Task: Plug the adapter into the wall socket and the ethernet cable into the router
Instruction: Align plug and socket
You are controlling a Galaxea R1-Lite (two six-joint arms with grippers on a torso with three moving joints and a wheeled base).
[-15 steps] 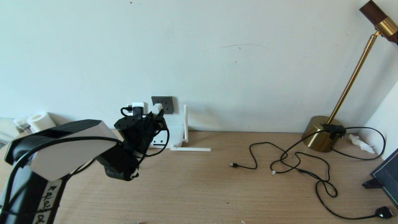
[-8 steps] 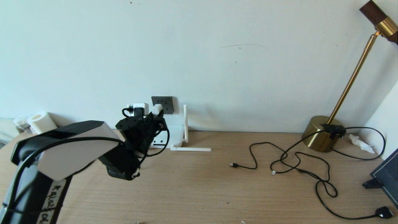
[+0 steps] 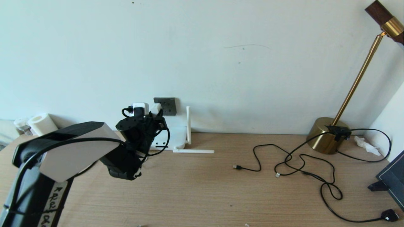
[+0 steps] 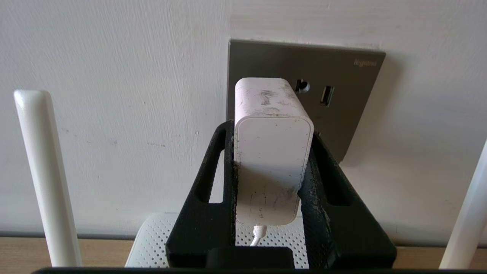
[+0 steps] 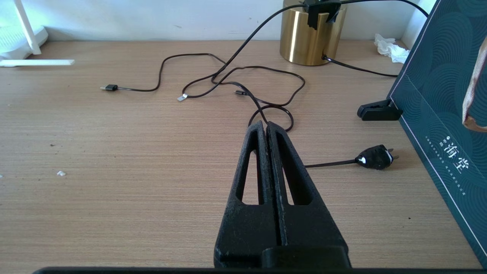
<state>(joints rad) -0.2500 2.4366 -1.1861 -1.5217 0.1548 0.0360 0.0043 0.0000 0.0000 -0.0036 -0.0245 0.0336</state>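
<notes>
My left gripper (image 4: 270,131) is shut on the white adapter (image 4: 272,152), gripping it by both sides. The adapter's front end meets the left part of the dark grey wall socket (image 4: 342,87); its pins are hidden. Its white cord (image 4: 258,234) hangs down over the white router (image 4: 152,243), which lies against the wall below. In the head view the left gripper (image 3: 156,115) sits at the socket (image 3: 169,105), above the router (image 3: 176,135). The ethernet cable's clear connector (image 3: 277,175) lies on the desk at centre right. My right gripper (image 5: 266,125) hovers shut and empty over the desk.
One router antenna (image 3: 188,124) stands upright and another (image 3: 193,151) lies flat on the desk. Thin black cables (image 3: 255,157) tangle near the brass lamp base (image 3: 326,135). A black plug (image 5: 374,157), a black clip (image 5: 378,111) and a dark box (image 5: 449,114) sit at the right. A paper roll (image 3: 39,123) stands far left.
My left gripper has carried the adapter a little to the left. Nothing on the right of the desk has moved.
</notes>
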